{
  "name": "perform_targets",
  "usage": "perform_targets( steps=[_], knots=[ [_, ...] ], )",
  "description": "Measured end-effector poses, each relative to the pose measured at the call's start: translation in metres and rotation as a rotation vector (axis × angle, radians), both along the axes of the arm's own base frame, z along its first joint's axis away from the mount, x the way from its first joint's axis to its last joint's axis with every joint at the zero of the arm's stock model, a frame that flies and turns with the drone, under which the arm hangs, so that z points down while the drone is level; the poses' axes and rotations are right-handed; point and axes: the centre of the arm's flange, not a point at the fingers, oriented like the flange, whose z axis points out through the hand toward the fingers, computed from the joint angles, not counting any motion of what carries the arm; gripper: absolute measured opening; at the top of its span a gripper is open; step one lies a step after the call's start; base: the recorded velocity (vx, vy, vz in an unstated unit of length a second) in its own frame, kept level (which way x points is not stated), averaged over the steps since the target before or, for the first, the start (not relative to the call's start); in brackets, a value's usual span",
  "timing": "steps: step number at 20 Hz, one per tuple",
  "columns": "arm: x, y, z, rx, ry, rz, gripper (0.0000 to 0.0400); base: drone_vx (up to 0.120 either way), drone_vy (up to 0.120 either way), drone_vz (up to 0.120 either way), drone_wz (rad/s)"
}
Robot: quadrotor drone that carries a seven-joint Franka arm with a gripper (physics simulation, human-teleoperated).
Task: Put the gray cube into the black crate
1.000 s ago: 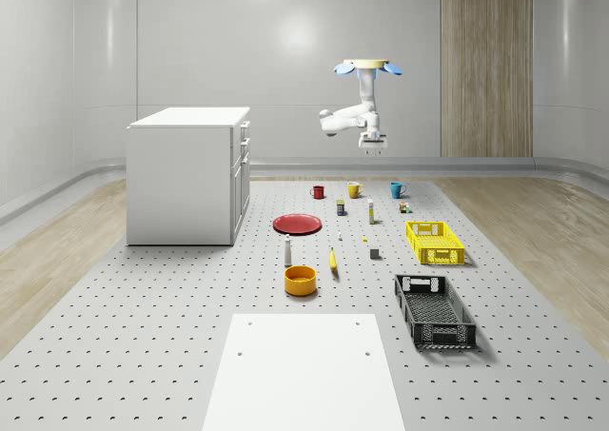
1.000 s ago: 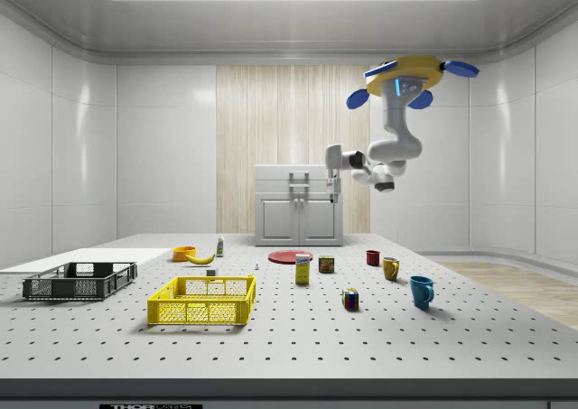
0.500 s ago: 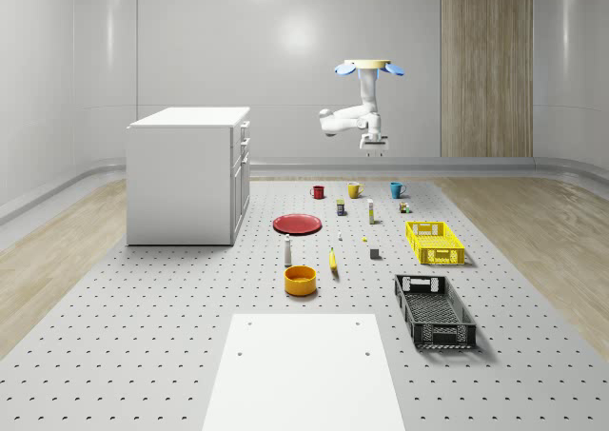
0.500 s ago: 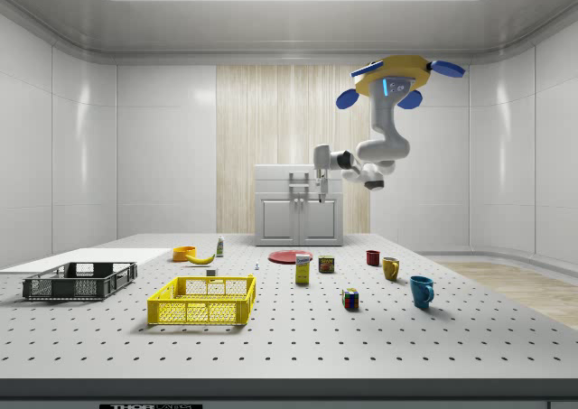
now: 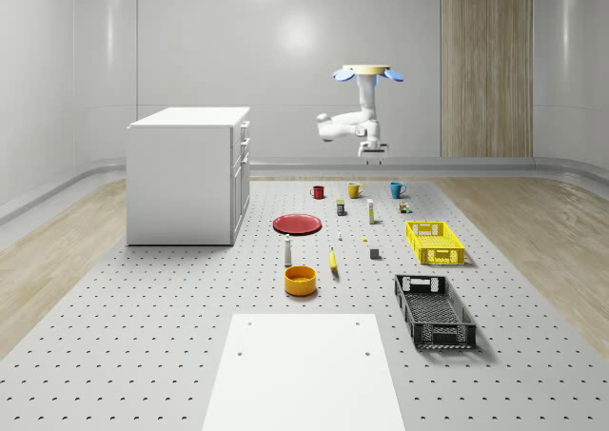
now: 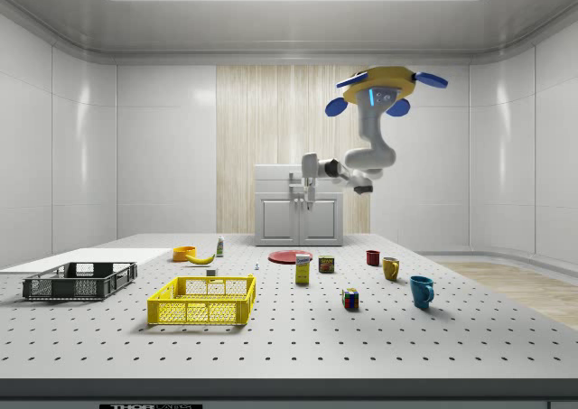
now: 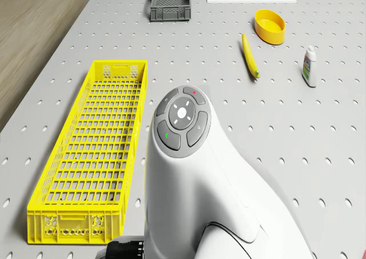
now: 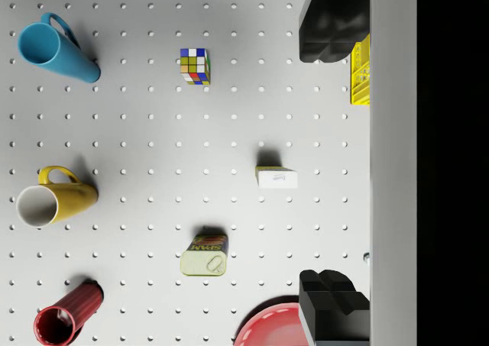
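Fingers (image 8: 330, 37) are seen spread apart, nothing between them, high above the table (image 5: 143, 336) over the mugs' end. Hovering is the drone (image 5: 367, 71). Well apart, the gray cube (image 5: 375, 253) is seen on the table, between the yellow crate (image 5: 435, 243) and the banana (image 5: 333, 260), short of the black crate (image 5: 435, 310).

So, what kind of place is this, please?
Probably a simulated robot test room: a large grey perforated table with small household items spread out, like the yellow plastic crate and the black plastic crate, and bare glossy white walls around. The drone hovers above the table.
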Motion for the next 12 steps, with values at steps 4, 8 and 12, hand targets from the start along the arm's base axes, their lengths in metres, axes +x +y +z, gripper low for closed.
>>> perform_targets(
  steps=[4, 8, 12],
  knots=[
    [0.0, 0.0, 0.0, 0.0, 0.0, 0.0, 0.04, 0.12, -0.03, 0.0, 0.0],
    [0.0, 0.0, 0.0, 0.0, 0.0, 0.0, 0.04, 0.12, 0.0, -0.08, 0.0],
    [0.0, 0.0, 0.0, 0.0, 0.0, 0.0, 0.04, 0.12, 0.0, -0.12, 0.0]
  ],
)
